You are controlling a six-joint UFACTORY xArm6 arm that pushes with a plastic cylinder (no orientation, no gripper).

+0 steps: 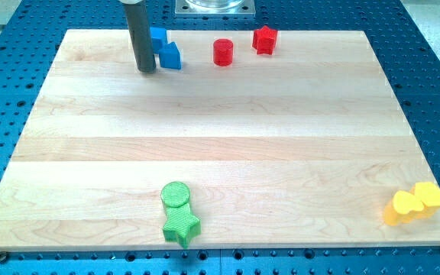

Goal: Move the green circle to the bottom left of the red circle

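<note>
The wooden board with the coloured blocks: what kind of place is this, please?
Probably a robotics lab bench. A pale wooden board lies on a blue perforated metal table, with a metal mount at the view's top. My tip rests beside the blue blocks, far from the green circle.

On the board (220,145), my tip (146,71) stood near the view's top left, just left of two touching blocks (165,47). The circle (222,52) lay right of them, a star (264,39) beside it. At the bottom, another circle (176,195) touched a star (181,226) below it. Two touching blocks (413,203) sat bottom right.
</note>
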